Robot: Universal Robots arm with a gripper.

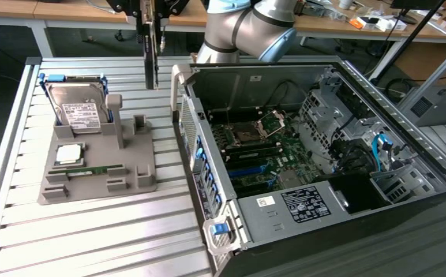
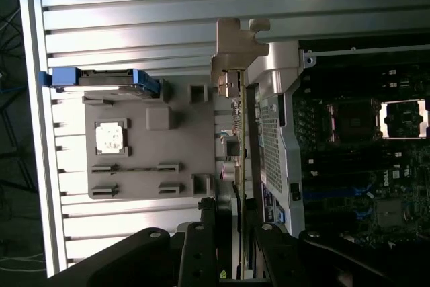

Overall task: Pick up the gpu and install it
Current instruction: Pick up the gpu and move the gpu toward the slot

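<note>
Starting at 9 o'clock in the exterior view, a boxy silver hard drive with a white label (image 1: 80, 109) stands upright at the far end of a grey moulded plastic fixture (image 1: 134, 173). The fixture lies flat on the ribbed aluminium counter (image 1: 92, 231). A square silver processor chip (image 1: 68, 153) sits in a recess of the fixture. A narrow green memory stick (image 1: 88, 171) lies in a slot just beside the chip, toward 6 o'clock.

At 11 o'clock, the black tool (image 1: 150, 10) is clamped on the gpu (image 1: 152, 57), a thin, flat, dark greenish circuit card. The card hangs vertically, edge-on to the camera and clear of the counter. Its lower end is above the slats beyond the fixture. The wrist view shows the card's silver metal bracket (image 2: 235, 48) at the end away from the tool. In that view the card sits over the strip between the fixture and the chassis wall.

At 12 o'clock, the grey and light-blue jointed robot arm (image 1: 246, 26) bends behind the chassis. From 1 to 5 o'clock, the black and silver open computer chassis (image 1: 407, 133) lies on its side with its green motherboard (image 1: 261, 156) exposed. The gpu is outside the chassis and not seated on the motherboard.
</note>
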